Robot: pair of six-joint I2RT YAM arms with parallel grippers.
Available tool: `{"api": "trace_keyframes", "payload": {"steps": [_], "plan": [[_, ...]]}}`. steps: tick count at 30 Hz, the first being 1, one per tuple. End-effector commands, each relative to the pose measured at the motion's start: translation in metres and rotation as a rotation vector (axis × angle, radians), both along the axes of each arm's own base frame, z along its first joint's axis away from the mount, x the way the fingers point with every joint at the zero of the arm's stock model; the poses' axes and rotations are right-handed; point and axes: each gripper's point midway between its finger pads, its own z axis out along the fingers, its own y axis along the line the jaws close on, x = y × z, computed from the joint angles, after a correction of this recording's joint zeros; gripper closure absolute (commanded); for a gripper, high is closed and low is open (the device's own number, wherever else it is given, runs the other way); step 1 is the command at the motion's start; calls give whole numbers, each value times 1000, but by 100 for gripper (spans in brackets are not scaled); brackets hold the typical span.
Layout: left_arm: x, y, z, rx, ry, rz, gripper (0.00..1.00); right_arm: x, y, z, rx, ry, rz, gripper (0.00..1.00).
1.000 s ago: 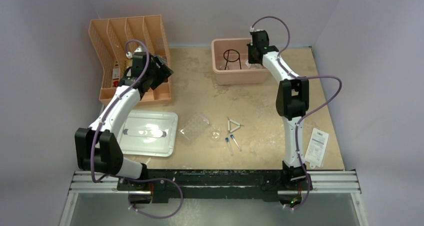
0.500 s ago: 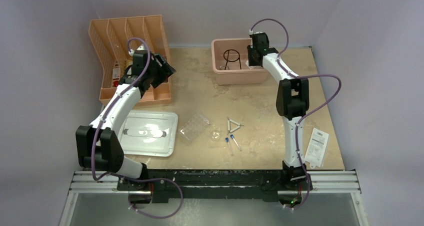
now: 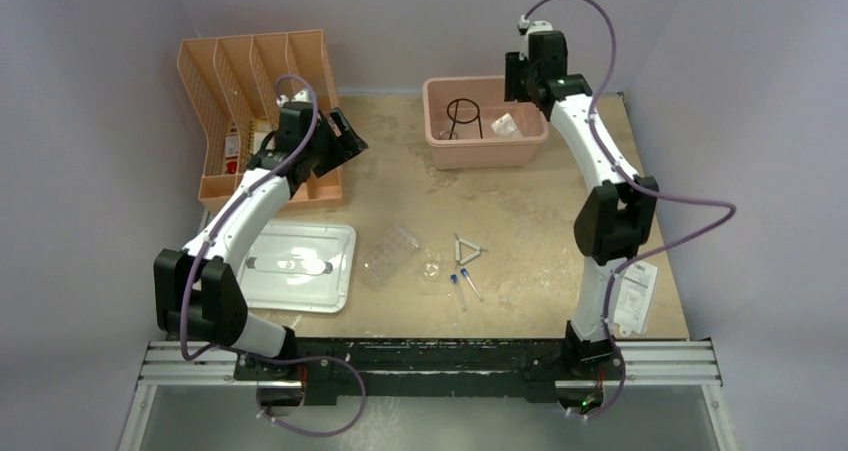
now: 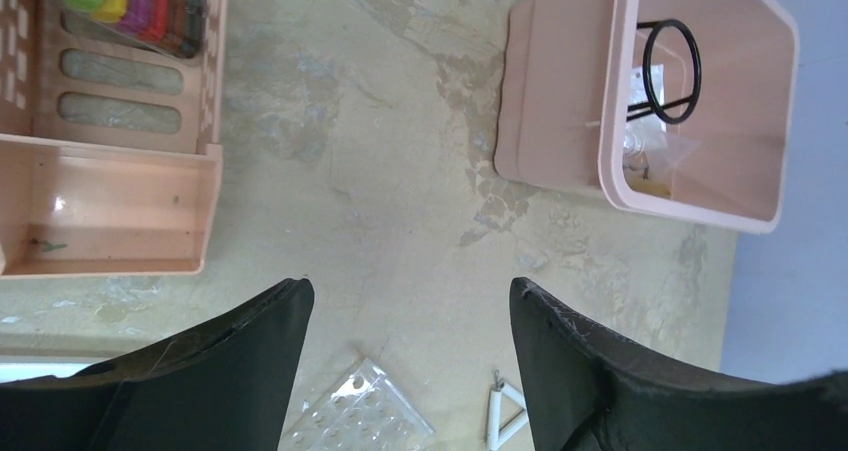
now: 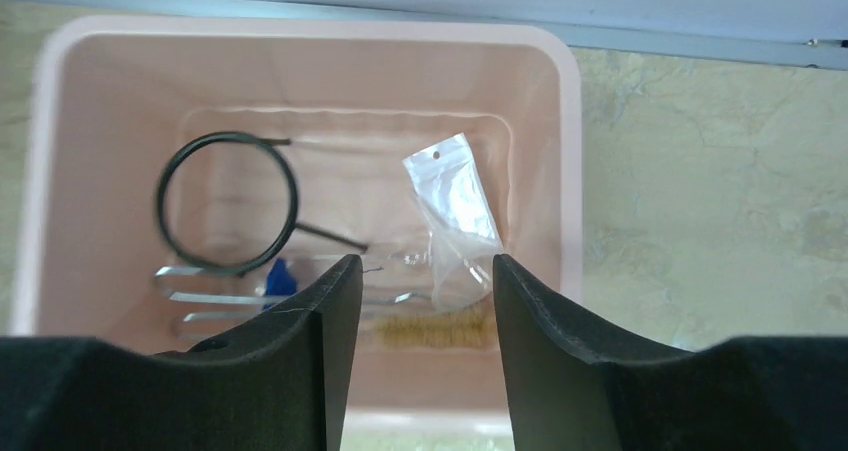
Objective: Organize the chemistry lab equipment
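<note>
Right gripper (image 5: 420, 271) jaws apart, empty, over pink bin (image 5: 570, 151). Inside, below them: wire ring tripod (image 5: 228, 203), clear bag (image 5: 455, 211), tongs (image 5: 200, 296) and brush (image 5: 440, 326), the last two part hidden by the fingers. Blue piece (image 5: 281, 276) hard to make out. Left gripper (image 4: 410, 301) jaws wide, empty, above table (image 4: 400, 171). Clear tray (image 4: 360, 421) and white triangle (image 4: 505, 416) cut off at bottom edge.

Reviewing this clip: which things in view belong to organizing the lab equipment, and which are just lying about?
Belongs to the job:
black wire ring tripod
clear plastic tray
tiny glass dish
blue-capped vials

Just lying about:
flat white lid
paper packet
</note>
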Motion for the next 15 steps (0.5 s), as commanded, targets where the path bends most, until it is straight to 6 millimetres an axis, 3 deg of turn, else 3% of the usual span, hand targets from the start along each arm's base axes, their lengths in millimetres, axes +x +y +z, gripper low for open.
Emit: {"api": "trace_keyframes", "payload": {"steps": [1, 4, 9, 15], "plan": [[3, -13, 29, 42, -92, -45, 26, -48, 12, 53, 92, -37, 66, 46], [-3, -14, 26, 130, -74, -33, 24, -83, 20, 57, 126, -14, 121, 45], [-14, -29, 22, 145, -63, -88, 23, -146, 47, 29, 145, 74, 188, 43], [-18, -38, 17, 103, -66, -101, 23, -210, 83, -35, 152, 253, 238, 43]]}}
